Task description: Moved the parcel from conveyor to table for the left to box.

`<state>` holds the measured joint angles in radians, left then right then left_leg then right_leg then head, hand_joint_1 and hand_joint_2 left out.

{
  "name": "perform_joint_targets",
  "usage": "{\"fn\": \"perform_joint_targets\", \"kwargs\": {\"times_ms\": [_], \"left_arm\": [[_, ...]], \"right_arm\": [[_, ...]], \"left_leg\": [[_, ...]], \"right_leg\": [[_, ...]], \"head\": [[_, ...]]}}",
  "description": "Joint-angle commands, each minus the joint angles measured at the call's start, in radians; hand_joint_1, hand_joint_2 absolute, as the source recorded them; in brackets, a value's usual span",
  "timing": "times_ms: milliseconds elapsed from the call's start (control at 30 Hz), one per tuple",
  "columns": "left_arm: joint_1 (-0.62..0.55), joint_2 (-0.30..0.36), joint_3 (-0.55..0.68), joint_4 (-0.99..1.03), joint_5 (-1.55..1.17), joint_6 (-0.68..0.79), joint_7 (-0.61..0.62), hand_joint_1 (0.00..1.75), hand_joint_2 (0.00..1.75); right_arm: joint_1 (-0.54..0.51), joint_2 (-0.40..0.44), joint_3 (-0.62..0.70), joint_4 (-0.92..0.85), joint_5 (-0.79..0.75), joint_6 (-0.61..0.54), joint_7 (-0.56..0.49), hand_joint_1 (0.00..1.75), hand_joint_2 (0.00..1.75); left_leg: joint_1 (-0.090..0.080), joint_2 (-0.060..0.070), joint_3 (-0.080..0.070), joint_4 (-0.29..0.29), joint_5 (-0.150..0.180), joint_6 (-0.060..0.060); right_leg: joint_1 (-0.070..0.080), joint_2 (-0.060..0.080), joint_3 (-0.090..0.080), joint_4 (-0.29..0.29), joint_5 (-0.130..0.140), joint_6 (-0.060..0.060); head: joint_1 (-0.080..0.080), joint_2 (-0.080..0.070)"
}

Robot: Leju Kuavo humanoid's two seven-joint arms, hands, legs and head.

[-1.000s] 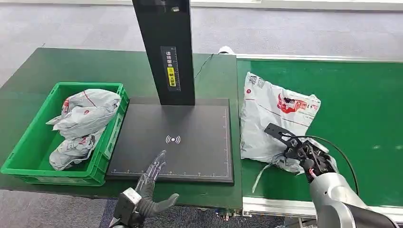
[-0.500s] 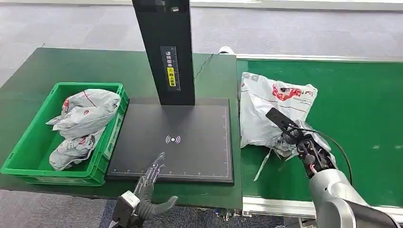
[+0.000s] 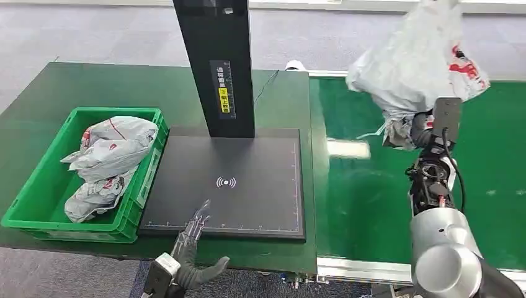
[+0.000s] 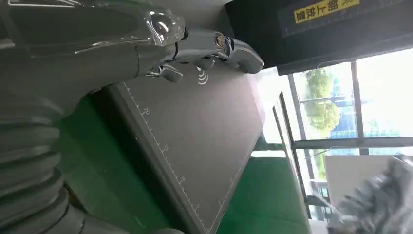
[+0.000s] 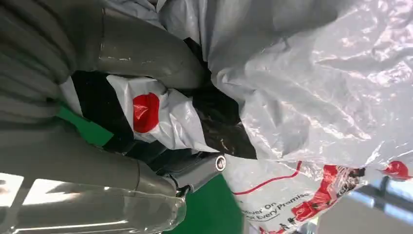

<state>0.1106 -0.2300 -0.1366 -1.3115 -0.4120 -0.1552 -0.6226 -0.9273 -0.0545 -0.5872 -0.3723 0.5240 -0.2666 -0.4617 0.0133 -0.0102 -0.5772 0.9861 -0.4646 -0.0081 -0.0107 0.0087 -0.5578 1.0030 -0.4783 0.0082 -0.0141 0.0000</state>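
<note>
Our right hand (image 3: 414, 131) grips the parcel (image 3: 417, 62) by its bunched end, so the bag stands above the hand, clear of the conveyor (image 3: 372, 205). The scanner pad (image 3: 248, 198) lies to the conveyor's left, across the belt edge; that way we judge the carry must go. Our left hand (image 3: 193, 239), fingers spread and holding nothing, waits at the pad's near edge, nearer the bin (image 3: 37, 205). We count one parcel aloft and two in the bin.

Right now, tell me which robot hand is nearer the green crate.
Left. The left robot hand hovers at the black scanner pad's near edge, beside the green crate. The right robot hand holds the parcel above the conveyor.
</note>
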Motion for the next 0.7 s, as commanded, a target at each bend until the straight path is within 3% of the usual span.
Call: {"fn": "perform_joint_targets", "kwargs": {"times_ms": [33,267,400,700], "left_arm": [[0.004,0.007,-0.006,0.014,0.002,0.006,-0.003,0.00,1.75],[-0.016,0.009,-0.003,0.043,0.006,0.008,-0.011,0.00,1.75],[-0.023,0.015,0.003,0.052,0.007,0.008,-0.014,0.00,1.75],[0.006,0.015,0.034,-0.012,0.006,0.024,-0.018,0.00,1.75]], "right_arm": [[-0.036,0.040,-0.195,-0.046,-0.150,0.060,-0.125,1.75,1.75],[0.011,0.102,-0.065,-0.057,-0.173,0.160,-0.129,1.75,1.75],[0.064,0.164,0.114,-0.032,-0.151,0.332,-0.095,1.75,1.75],[0.149,0.294,0.492,0.001,-0.088,0.448,-0.035,1.75,1.75]], "left_leg": [[-0.001,0.003,0.000,0.000,0.000,0.000],[0.000,0.004,0.002,-0.001,0.000,0.000],[0.000,0.005,0.002,-0.002,0.000,0.000],[0.000,0.007,0.002,-0.001,-0.001,0.000]], "right_leg": [[-0.001,0.002,-0.001,0.000,0.000,-0.001],[0.000,0.003,0.000,-0.001,0.001,-0.001],[0.000,0.004,0.000,-0.001,0.001,-0.001],[0.001,0.005,-0.001,0.000,0.000,-0.001]], "head": [[0.000,0.000],[0.000,0.000],[0.000,0.000],[0.000,0.000]]}}
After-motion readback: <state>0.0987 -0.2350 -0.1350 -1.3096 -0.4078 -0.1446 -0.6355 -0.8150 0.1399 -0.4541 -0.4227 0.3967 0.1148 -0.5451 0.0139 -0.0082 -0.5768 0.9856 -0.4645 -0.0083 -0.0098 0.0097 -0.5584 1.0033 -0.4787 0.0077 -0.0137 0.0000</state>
